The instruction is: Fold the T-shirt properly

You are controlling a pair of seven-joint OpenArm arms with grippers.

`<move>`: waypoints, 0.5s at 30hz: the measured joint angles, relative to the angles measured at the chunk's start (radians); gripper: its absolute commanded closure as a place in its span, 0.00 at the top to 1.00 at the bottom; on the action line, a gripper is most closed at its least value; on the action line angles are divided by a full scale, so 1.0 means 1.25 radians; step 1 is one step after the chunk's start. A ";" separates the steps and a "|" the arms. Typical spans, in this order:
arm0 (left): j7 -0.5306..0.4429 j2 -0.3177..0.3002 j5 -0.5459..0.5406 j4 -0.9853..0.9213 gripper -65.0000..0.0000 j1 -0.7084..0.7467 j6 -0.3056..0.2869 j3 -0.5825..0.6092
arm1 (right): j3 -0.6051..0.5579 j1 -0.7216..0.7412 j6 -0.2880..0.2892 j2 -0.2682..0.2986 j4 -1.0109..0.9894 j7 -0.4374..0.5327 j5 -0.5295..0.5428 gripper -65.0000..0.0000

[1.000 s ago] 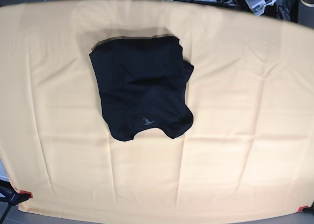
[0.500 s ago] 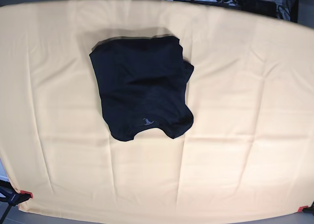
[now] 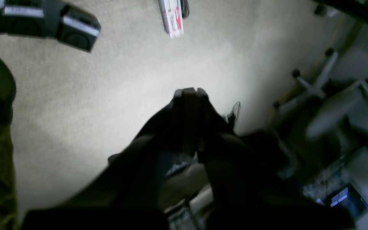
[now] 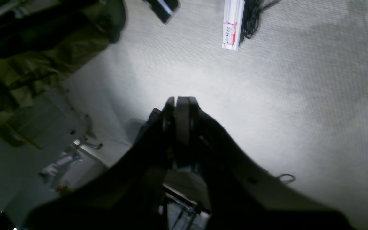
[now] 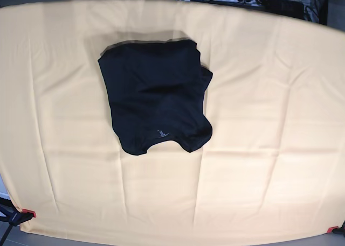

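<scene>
Item: the T-shirt [image 5: 155, 98], black, folded into a compact block; we find it lying on the yellow tablecloth [image 5: 269, 122], left of centre, small pale logo toward the near edge. Left gripper [image 3: 190, 92]: fingers pressed together, holding nothing, above the carpet [image 3: 107, 80]. Right gripper [image 4: 181, 99]: likewise closed and empty.
</scene>
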 measured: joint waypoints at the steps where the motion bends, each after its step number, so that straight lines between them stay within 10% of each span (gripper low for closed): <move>1: -0.036 0.017 0.018 -0.042 0.00 -0.022 -0.003 0.005 | -0.010 0.018 -0.001 0.001 -0.030 0.038 -0.015 0.00; 9: -0.289 0.111 0.137 -0.318 0.00 -0.193 -0.001 0.009 | -0.146 0.172 -0.006 -0.005 -0.221 0.315 -0.235 0.00; 15: -0.512 0.156 0.249 -0.460 0.00 -0.280 0.132 0.010 | -0.214 0.270 -0.284 -0.059 -0.326 0.420 -0.361 0.00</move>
